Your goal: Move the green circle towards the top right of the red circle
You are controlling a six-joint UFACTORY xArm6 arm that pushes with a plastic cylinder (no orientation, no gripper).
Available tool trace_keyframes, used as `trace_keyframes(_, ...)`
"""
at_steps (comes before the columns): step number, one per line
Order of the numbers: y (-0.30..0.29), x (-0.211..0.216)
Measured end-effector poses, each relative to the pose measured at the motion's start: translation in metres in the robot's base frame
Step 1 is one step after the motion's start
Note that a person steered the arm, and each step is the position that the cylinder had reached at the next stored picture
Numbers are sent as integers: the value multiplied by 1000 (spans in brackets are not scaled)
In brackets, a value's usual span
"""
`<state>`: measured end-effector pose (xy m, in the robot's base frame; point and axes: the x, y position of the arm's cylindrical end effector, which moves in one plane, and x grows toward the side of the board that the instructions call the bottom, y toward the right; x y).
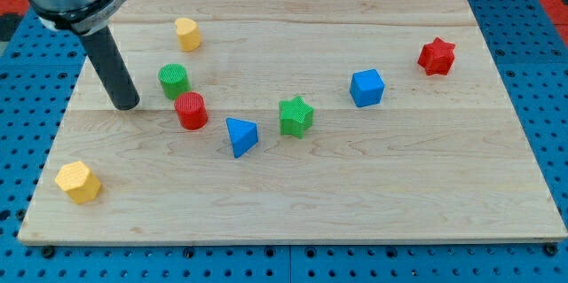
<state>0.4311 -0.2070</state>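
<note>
Pale wood, finely grained, makes the board [293, 194] on a blue pegboard [541, 70], and the blocks look like ribbed plastic. Nearest, at the left, lies a yellow block [78, 182] with faceted sides. Farther in, a blue triangle [240, 136] and a green star [295, 116] sit right of the red circle [191, 111], a short upright cylinder. The green circle [174, 81], the same shape, stands just beyond and slightly left of the red one, touching or nearly so. My tip [128, 105] rests on the board just left of both, a little nearer than the green circle (there is no pincer to open or close, only a plain dark rod). So the green circle lies right and slightly far of the tip; I judge a rightward push along the far side of the red circle would serve. Farther off sit a blue cube [366, 88], a red star [437, 56] and, far left, another yellow block [187, 34].
</note>
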Motion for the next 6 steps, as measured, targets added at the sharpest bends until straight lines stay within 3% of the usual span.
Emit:
trace_keyframes(1,5,-26)
trace_keyframes(3,97,-29)
trace_keyframes(5,99,-138)
trace_keyframes(6,52,-137)
